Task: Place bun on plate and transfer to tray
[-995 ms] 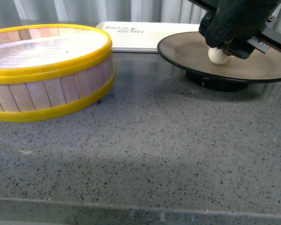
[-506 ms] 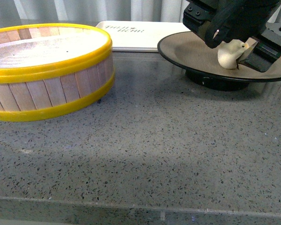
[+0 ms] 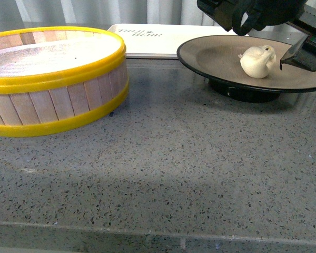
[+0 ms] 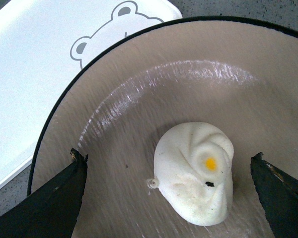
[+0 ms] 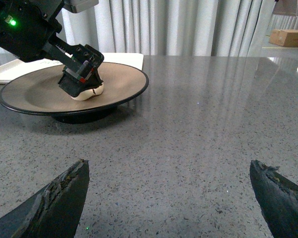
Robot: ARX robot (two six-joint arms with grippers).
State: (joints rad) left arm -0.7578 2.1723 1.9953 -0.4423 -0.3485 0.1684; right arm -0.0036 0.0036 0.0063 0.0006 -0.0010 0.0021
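The cream-white bun (image 3: 259, 61) lies tipped on its side on the tan, black-rimmed plate (image 3: 200, 58), free of any grip. My left gripper (image 3: 263, 45) hangs just above it, open, one finger on each side. From the left wrist, the bun (image 4: 196, 171) sits between the spread fingers of the left gripper (image 4: 168, 158), apart from both, on the plate (image 4: 139, 99). The off-white tray (image 3: 147, 39) lies flat behind the plate, its bear print (image 4: 104, 34) showing. My right gripper (image 5: 169, 168) is open over bare counter, well away from the plate (image 5: 124, 79).
A yellow-rimmed wooden steamer basket (image 3: 52, 79) stands at the left of the grey speckled counter. Curtains close off the back. A cardboard box (image 5: 288, 37) sits far off on another surface.
My left gripper has opened and lifted off the bun. The bun, held against the plate a second ago, now lies released on it.
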